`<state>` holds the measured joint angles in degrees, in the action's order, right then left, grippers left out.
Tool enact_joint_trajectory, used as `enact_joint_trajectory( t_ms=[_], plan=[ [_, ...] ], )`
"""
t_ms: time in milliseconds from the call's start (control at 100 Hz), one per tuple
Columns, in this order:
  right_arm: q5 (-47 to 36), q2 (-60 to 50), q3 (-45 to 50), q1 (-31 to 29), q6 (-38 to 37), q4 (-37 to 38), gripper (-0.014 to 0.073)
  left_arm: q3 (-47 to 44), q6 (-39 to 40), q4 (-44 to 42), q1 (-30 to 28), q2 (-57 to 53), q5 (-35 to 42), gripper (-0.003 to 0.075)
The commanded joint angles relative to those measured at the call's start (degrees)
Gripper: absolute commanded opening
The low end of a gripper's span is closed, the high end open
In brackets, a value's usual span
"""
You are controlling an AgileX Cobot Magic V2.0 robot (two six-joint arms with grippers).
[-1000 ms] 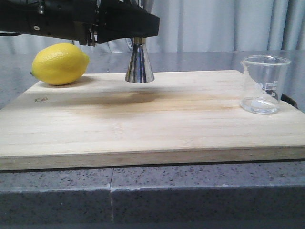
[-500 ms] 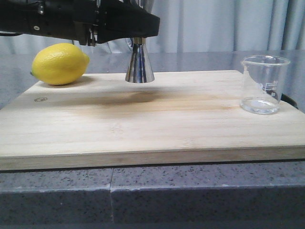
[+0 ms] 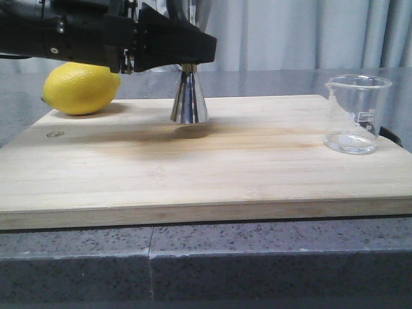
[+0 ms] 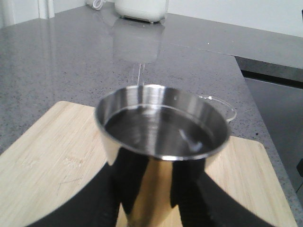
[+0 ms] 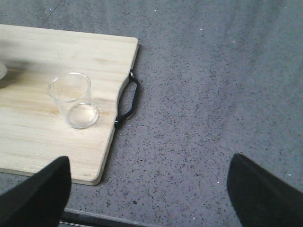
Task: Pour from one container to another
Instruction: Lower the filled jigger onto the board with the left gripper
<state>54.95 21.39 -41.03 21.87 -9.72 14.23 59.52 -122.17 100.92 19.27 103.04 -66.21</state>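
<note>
My left gripper (image 3: 186, 64) is shut on the steel jigger (image 3: 188, 100) at its narrow waist and holds it upright, its base just over the wooden board (image 3: 193, 167) near the back middle. Whether the base touches the wood I cannot tell. The left wrist view looks down into the jigger's (image 4: 161, 132) open top cup, my left gripper (image 4: 158, 201) clamped on it below. The clear glass beaker (image 3: 356, 116) stands upright at the board's right end, untouched. My right gripper (image 5: 149, 189) hangs open over the grey counter beside the beaker (image 5: 73, 99).
A yellow lemon (image 3: 80, 85) lies at the board's back left corner. The board has a black handle (image 5: 130, 99) on its right edge. Speckled grey counter (image 5: 213, 94) surrounds the board, and a white appliance (image 4: 142, 8) stands far back.
The left gripper has lowered the jigger toward the board and shifted it slightly; its shadow has shrunk beneath it. The beaker and lemon have not moved.
</note>
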Motion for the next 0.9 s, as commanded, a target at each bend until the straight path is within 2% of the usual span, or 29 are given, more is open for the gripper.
enact_joint_trajectory(
  t_ms=[0,90,580,680,890],
  plan=[
    [-4.06,0.47,-1.68,0.04,0.67,1.59,0.0584,1.59,-1.21,5.06,0.30,-1.55,-6.45,0.0239],
    [-3.92,0.47,-1.68,0.04,0.67,1.59,0.0584,1.59,-3.13,4.95,0.30,-1.32,-6.45,0.0239],
    [-3.54,0.47,-1.68,0.04,0.67,1.59,0.0584,1.59,-3.13,5.07,0.30,-0.22,-6.45,0.0249],
    [-3.54,0.47,-1.68,0.04,0.67,1.59,0.0585,1.59,-3.13,5.07,0.30,-0.22,-6.45,0.0308],
    [-3.54,0.47,-1.68,0.04,0.67,1.59,0.0585,1.59,-3.13,4.95,0.30,-0.22,-6.23,0.0516]
  ],
)
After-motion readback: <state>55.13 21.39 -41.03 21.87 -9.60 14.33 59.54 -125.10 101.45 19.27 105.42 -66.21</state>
